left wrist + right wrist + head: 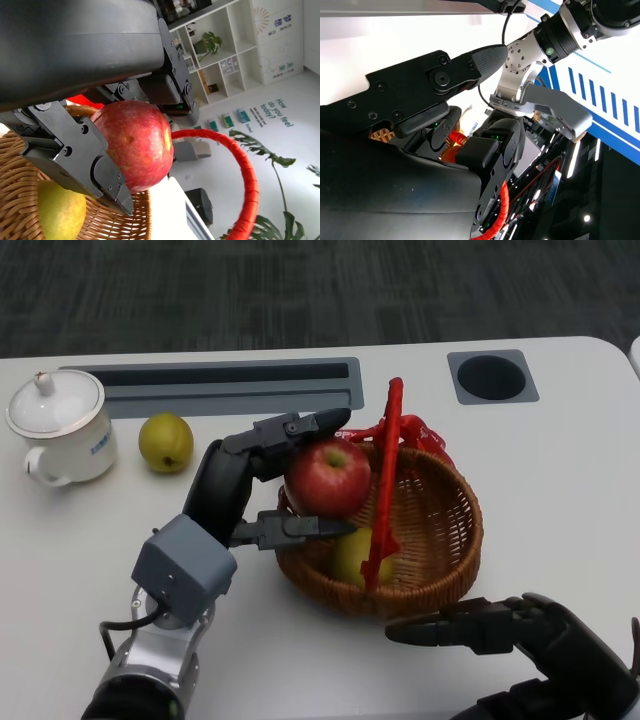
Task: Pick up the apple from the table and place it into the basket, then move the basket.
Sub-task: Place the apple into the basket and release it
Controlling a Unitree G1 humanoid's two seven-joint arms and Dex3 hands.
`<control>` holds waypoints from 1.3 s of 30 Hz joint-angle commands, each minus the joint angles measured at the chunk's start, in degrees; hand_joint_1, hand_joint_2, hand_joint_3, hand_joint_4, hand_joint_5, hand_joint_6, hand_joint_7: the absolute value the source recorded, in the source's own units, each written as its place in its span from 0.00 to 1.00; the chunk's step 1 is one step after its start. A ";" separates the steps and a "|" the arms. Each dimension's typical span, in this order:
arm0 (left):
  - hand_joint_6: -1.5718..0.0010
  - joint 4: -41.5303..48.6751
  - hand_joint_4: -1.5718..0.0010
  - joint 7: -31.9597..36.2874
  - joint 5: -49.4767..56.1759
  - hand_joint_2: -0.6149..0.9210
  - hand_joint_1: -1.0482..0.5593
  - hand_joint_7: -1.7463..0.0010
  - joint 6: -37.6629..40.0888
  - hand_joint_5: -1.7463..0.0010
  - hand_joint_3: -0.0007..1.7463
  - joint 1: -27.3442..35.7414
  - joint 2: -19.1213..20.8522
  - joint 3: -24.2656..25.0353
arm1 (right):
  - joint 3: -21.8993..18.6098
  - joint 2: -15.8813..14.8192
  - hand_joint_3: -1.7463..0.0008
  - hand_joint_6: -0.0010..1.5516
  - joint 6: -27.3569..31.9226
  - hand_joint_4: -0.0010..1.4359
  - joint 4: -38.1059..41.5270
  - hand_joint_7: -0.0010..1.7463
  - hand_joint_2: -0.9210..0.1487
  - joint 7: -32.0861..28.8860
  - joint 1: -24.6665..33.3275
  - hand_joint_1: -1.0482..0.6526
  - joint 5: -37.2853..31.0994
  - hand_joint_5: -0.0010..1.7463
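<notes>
The apple point(329, 478) is gripped between the fingers of the left hand point(262, 480) and is held over the left rim of the basket point(452, 540), beside its red handle point(384, 485). Far left of the basket a white lidded cup point(58, 426) is seen, then a green fruit point(166, 442). A yellow-green fruit point(352, 552) is lying inside the basket. Just right of the basket's near rim, the right hand point(490, 625) is held with nothing in it and fingers extended.

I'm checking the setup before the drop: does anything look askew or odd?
Nothing is spilled or damaged. The basket's red handle leans a little rather than arching squarely, and the left hand holds the red apple over the rim, beside that handle.
</notes>
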 commanded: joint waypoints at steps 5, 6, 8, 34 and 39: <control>0.39 4.81 0.34 -2.02 -0.39 0.93 0.57 1.00 1.52 1.00 0.00 -3.77 0.17 0.37 | -0.60 -0.66 1.00 0.51 -0.07 0.63 -0.28 0.00 0.00 -0.81 0.72 0.40 0.23 0.00; 0.45 4.99 0.40 -2.84 -0.50 0.93 0.55 1.00 1.80 1.00 0.00 -3.85 0.24 0.29 | -0.58 -0.69 1.00 0.51 0.01 0.63 -0.33 0.00 0.00 -0.82 0.73 0.40 0.27 0.00; 0.57 4.83 0.55 -4.58 0.00 0.91 0.47 1.00 2.07 1.00 0.00 -3.88 0.80 -0.35 | -0.51 -0.80 1.00 0.51 0.21 0.63 -0.56 0.00 0.00 -0.82 0.77 0.40 0.33 0.00; 0.83 -14.00 0.88 -12.08 -1.48 0.89 0.26 1.00 -0.68 0.99 0.00 4.37 7.14 -2.07 | -3.06 -2.06 1.00 0.53 -3.76 0.66 1.79 0.00 0.04 -1.66 -2.25 0.42 0.94 0.01; 0.81 -22.39 0.84 -14.17 -4.51 0.91 0.26 0.99 -1.03 0.98 0.01 10.49 10.12 -1.24 | -4.04 -4.91 1.00 0.53 -4.79 0.66 1.12 0.00 0.07 -0.83 -4.90 0.42 3.43 0.00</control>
